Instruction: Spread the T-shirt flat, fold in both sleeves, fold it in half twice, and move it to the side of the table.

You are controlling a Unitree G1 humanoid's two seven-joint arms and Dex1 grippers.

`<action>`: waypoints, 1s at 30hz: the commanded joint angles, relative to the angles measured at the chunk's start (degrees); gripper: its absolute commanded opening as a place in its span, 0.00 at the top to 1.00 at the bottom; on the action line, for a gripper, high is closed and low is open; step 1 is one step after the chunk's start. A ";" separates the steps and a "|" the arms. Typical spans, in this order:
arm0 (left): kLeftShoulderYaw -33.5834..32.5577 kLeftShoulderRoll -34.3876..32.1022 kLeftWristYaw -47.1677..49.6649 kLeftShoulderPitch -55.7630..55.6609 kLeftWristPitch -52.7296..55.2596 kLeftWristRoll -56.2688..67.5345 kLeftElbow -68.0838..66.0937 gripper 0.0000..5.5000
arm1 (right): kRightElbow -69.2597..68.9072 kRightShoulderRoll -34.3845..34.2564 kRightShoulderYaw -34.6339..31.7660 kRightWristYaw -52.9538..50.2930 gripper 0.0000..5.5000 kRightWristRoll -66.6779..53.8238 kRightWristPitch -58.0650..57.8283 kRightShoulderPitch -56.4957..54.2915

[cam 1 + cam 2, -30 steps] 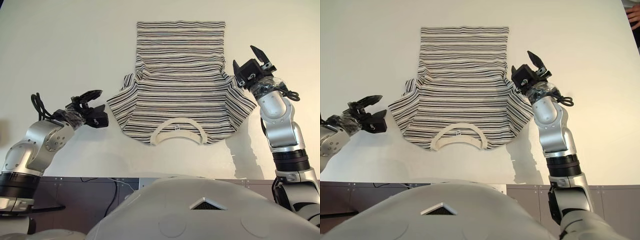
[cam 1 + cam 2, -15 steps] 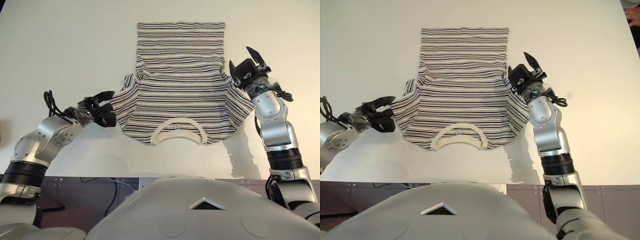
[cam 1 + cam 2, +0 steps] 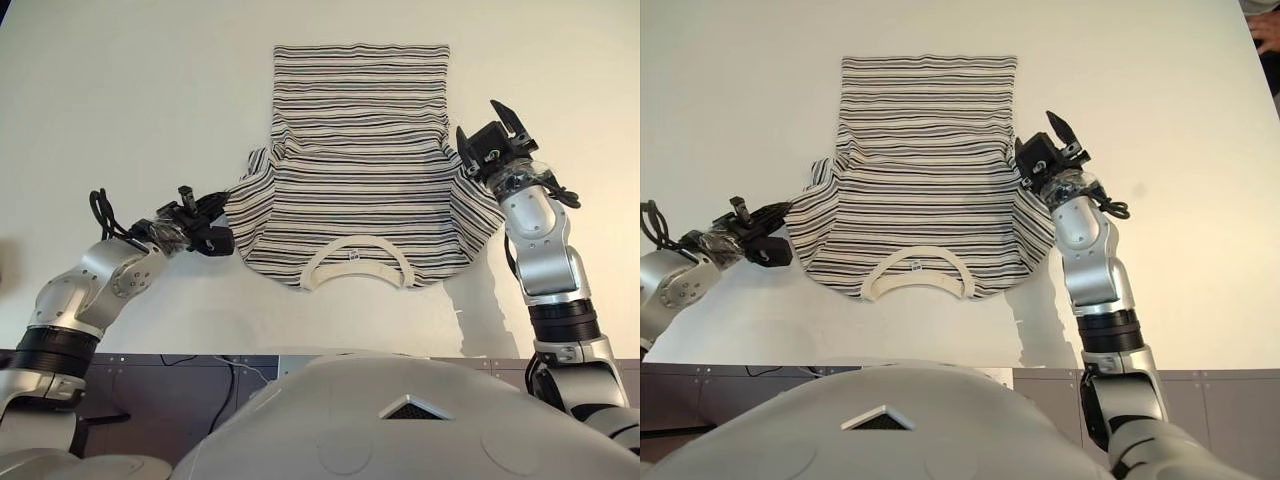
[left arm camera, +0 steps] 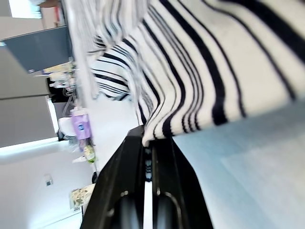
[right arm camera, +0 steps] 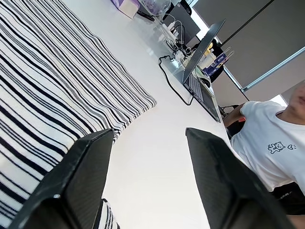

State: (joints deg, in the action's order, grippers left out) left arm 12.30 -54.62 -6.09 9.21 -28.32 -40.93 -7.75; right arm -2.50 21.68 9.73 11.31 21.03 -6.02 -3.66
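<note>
The striped T-shirt (image 3: 360, 170) lies on the white table (image 3: 120, 110), cream collar (image 3: 355, 262) nearest me and hem farthest. Both sleeves stick out at the sides. My left gripper (image 3: 213, 213) is at the outer edge of the left sleeve (image 3: 245, 195). In the left wrist view its fingers (image 4: 128, 167) stand close together, with the striped sleeve edge (image 4: 190, 86) at their tips. My right gripper (image 3: 482, 128) hovers open at the shirt's right side, by the right sleeve (image 3: 475, 210). Its two fingers (image 5: 86, 181) are wide apart with nothing between them.
The table's front edge (image 3: 150, 350) runs close to me. Bare white tabletop lies left, right and beyond the shirt. In the right wrist view a laptop (image 5: 200, 71) with cables stands at the far end, and a person in a white shirt (image 5: 267, 138) sits past it.
My left gripper moved right to the left sleeve's edge and its fingers closed there. My right gripper shifted slightly left and nearer to the shirt's right side, staying open.
</note>
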 commanded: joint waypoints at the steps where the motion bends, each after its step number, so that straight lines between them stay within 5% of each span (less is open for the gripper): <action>1: -0.71 2.38 5.14 1.50 -1.09 -2.45 2.81 0.98 | -0.85 -0.40 -0.27 0.37 0.50 -0.43 -0.62 0.30; 22: 5.77 16.83 6.44 0.13 1.68 -7.20 8.53 0.98 | 2.52 3.21 -2.19 2.53 0.50 -0.88 1.43 -2.56; 30: 6.36 21.82 4.48 6.65 7.57 -5.37 14.09 0.78 | -4.38 21.51 -8.31 11.58 0.50 -0.17 13.97 4.84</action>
State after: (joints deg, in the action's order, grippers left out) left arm 18.32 -33.35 -0.91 12.42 -22.45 -45.83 4.45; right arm -5.14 37.70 2.86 20.04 20.10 3.27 -1.22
